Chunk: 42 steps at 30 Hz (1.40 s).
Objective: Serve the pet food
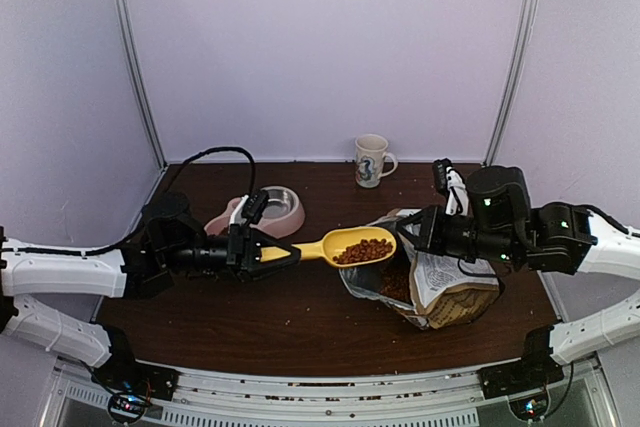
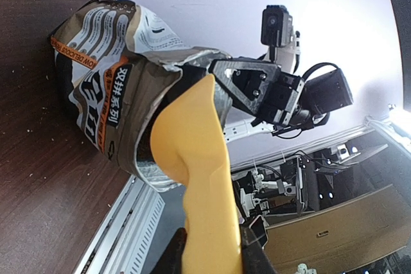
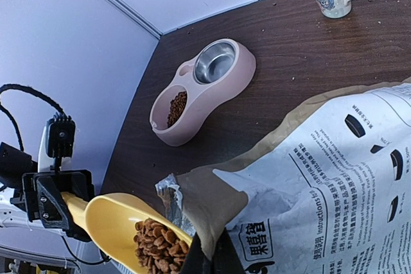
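A yellow scoop (image 1: 352,245) hovers level above the table, its bowl loaded with pet food (image 1: 363,251), brown kibble also seen in the right wrist view (image 3: 157,245). My left gripper (image 1: 262,250) is shut on the scoop's handle (image 2: 209,222). The scoop's bowl sits just at the mouth of the tan-and-white bag (image 1: 440,285). My right gripper (image 1: 415,230) is shut on the bag's torn top edge (image 3: 221,222) and holds the mouth up. A pink double bowl (image 3: 221,88) lies behind the left gripper, with some kibble (image 3: 178,107) in its near well.
A steel insert (image 1: 279,197) fills the bowl's other well. A white printed mug (image 1: 372,160) stands at the back of the brown table (image 1: 300,317). Kibble crumbs dot the table. Pale walls close in the back and sides.
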Each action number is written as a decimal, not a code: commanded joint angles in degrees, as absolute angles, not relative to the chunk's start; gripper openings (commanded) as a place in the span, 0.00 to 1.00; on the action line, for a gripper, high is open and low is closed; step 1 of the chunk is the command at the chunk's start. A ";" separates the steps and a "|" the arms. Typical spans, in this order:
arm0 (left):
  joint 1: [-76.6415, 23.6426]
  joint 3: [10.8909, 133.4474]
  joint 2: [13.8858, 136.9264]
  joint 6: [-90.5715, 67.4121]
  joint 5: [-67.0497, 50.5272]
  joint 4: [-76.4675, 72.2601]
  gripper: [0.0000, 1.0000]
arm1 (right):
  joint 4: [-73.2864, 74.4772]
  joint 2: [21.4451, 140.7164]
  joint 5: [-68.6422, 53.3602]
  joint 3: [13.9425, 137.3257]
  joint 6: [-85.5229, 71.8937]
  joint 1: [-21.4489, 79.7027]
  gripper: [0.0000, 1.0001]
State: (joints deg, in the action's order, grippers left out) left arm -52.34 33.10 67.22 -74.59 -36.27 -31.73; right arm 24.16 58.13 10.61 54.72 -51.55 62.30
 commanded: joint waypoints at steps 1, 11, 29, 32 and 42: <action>-51.15 32.85 64.75 -75.12 -37.84 -33.00 0.00 | 20.94 56.35 13.74 54.57 -52.16 61.91 0.00; -43.52 30.24 57.66 -77.67 -35.41 -27.91 0.00 | 21.09 55.97 14.23 54.07 -52.14 61.65 0.00; -14.15 30.35 56.40 -67.52 -32.50 -14.79 0.00 | 21.77 57.61 14.15 55.15 -51.59 60.66 0.00; -12.13 32.98 59.44 -63.49 -32.49 -11.05 0.00 | 22.09 57.59 14.31 55.30 -51.46 60.48 0.00; -7.78 41.57 70.22 -54.77 -34.14 -5.51 0.00 | 22.70 57.13 14.36 55.36 -51.25 60.05 0.00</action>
State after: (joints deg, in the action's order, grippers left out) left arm -8.84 36.77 67.96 -61.08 -33.28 -6.92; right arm 23.09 57.58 11.46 54.00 -51.86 60.93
